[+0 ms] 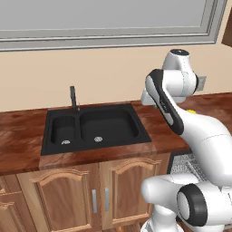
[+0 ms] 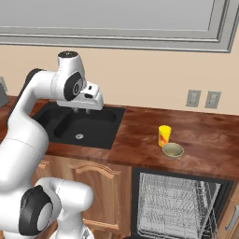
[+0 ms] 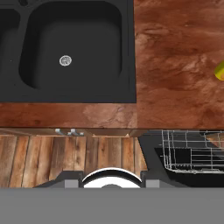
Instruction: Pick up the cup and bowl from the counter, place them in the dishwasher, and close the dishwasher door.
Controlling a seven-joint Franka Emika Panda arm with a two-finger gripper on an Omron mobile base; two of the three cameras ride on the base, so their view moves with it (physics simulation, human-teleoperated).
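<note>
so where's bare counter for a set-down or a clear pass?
Free: the reddish-brown wood counter between the black double sink and the small yellow cup, and right of the cup below the wall outlets. Crowded: the olive-tan shallow bowl sits close by the cup near the front edge.

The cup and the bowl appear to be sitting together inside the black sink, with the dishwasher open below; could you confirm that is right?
Not quite. The right base view shows the cup and bowl on the counter, right of the sink. The dishwasher below is indeed open.

counter (image 2: 140, 130): red-brown wood | on it: cup (image 2: 164, 136) + bowl (image 2: 173, 150), prob. touching
</note>
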